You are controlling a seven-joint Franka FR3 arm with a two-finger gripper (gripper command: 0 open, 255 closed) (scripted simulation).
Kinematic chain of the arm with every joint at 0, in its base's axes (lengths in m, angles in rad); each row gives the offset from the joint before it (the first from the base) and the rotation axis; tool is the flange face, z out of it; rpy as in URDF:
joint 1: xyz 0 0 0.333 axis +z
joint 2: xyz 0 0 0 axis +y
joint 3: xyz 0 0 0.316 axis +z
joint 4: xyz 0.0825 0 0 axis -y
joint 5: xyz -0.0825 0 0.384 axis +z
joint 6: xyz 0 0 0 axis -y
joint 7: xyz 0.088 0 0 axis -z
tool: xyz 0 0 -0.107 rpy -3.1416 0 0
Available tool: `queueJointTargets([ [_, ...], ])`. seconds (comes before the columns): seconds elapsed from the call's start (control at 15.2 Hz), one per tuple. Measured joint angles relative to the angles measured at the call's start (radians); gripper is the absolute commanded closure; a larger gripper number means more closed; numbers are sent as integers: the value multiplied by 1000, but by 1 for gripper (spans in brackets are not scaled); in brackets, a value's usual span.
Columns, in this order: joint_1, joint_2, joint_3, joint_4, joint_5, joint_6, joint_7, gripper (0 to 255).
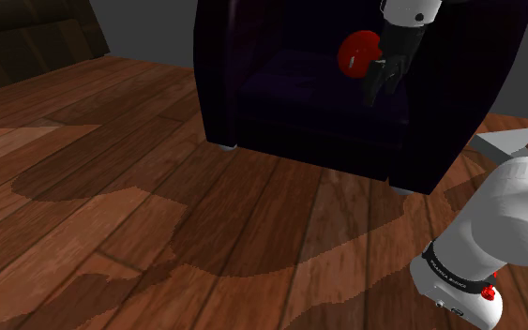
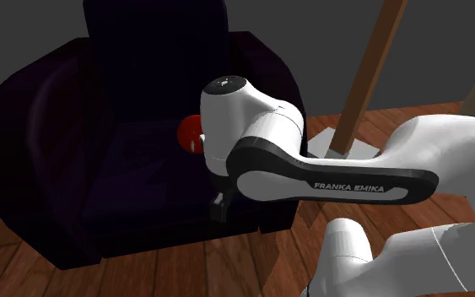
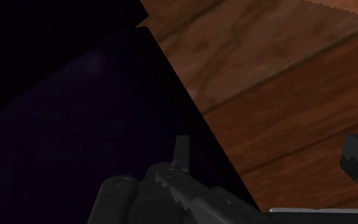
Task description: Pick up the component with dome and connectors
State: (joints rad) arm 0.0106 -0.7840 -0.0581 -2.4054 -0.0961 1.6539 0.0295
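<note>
You see the red component (image 1: 358, 52) in the upper right of the shoulder view, over the seat of the dark armchair (image 1: 217, 75), near the backrest. The gripper (image 1: 382, 82) hangs just beside it, at its right in this frame, with the fingers pointing down to the seat. You cannot tell if they touch. In the second exterior view the component shows near the frame's middle, half hidden behind the white arm (image 2: 252, 126). In the wrist view the two fingers (image 3: 182, 156) stand spread apart with nothing between them. Beyond them are the armchair's dark edge and the wood floor (image 3: 279, 76).
</note>
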Motion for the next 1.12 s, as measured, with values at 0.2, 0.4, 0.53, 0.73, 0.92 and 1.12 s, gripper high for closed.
queueJointTargets([
  [0.2,-15,59,-5,46,6,4,29,0],
  [0.4,-47,180,-18,155,21,-6,96,0],
  [0.53,-65,269,-22,234,38,-12,152,0],
  [0.73,-95,413,-47,374,58,-31,218,0],
  [0.92,-125,532,-77,503,81,-63,279,0],
  [1.12,-155,658,-111,648,112,-106,337,0],
])
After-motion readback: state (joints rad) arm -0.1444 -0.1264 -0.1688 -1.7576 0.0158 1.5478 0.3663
